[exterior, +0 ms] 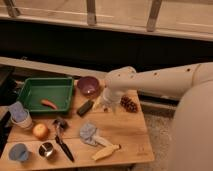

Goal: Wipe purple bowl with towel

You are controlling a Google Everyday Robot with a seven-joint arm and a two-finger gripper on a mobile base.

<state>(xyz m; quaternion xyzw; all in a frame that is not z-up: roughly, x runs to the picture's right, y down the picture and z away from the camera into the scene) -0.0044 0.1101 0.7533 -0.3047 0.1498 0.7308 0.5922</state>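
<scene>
The purple bowl stands upright at the back of the wooden table, just right of the green tray. The towel, a crumpled grey-blue cloth, lies near the front middle of the table. My white arm reaches in from the right. My gripper hangs low over the table, just right of and in front of the bowl, between it and a pine cone. It is well behind the towel and touches neither the towel nor the bowl.
A green tray at the back left holds an orange carrot-like piece. A black bar lies left of the gripper and a pine cone to its right. A banana lies in front of the towel; a black tool, apple and cups fill the front left.
</scene>
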